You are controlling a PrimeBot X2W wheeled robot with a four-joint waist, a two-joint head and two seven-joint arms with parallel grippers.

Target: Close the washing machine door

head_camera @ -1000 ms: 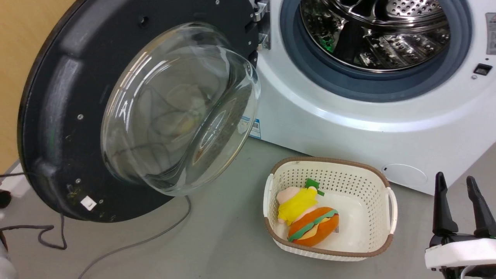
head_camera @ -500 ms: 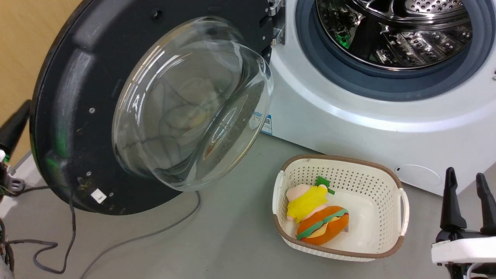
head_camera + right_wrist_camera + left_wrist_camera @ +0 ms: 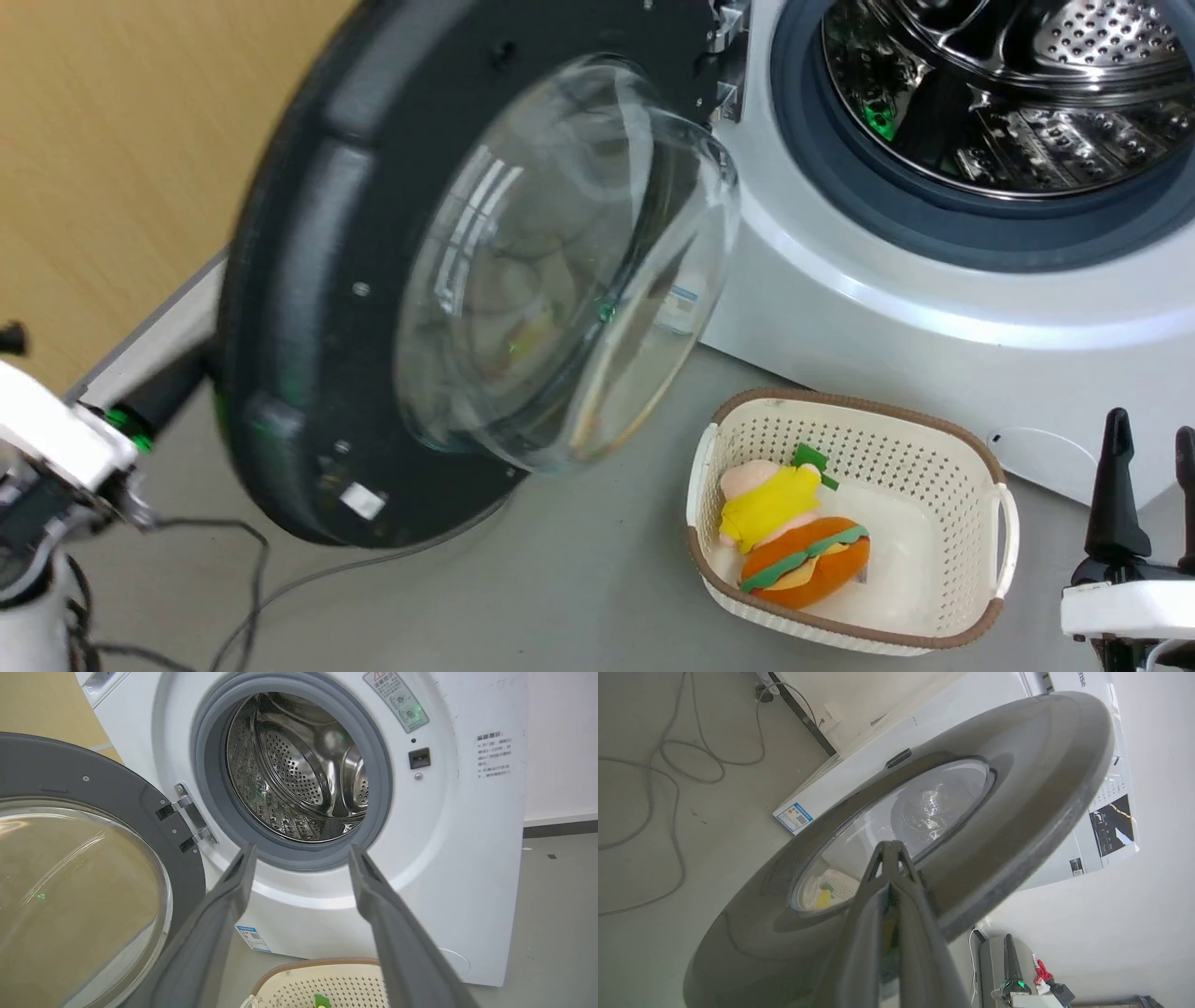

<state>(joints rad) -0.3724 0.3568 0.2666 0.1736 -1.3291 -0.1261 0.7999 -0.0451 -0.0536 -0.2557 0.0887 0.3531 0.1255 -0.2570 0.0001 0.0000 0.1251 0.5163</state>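
Quick update from us: the washing machine door (image 3: 317,308) is hanging open, swung out on its hinge from the left side of the washing machine (image 3: 887,308), with the glass bowl (image 3: 560,271) bulging from its inner face. Our left gripper (image 3: 889,845) is round the back, on the outer face. Its fingers are pressed flat together with nothing between them, tips right at the lower edge of the round window. From the left wrist camera it looks like contact, but we can't say for sure. In the head view that arm comes in from the lower left and its dark finger runs behind the door's black rim. Our right gripper (image 3: 301,851) is well apart from the door, fingers spread wide and holding nothing. It's pointed at the open drum (image 3: 299,779) and its grey gasket (image 3: 205,765).

Counting up: one door, one machine and two metal hinge brackets (image 3: 202,836). There's one cream basket (image 3: 1004,523) on the floor just in front of the machine, with two plush toys in it: a burger (image 3: 803,560) and a little figure in a yellow shirt (image 3: 770,495). One blue-and-white sticker (image 3: 252,938) sits low on the front, and there's one round cap (image 3: 1041,453).

The floor (image 3: 560,597) is plain grey with a few loose grey cables (image 3: 675,812) trailing over it. There's a tan wood-look wall (image 3: 121,168) left of the machine and a white wall (image 3: 560,742) to its right.
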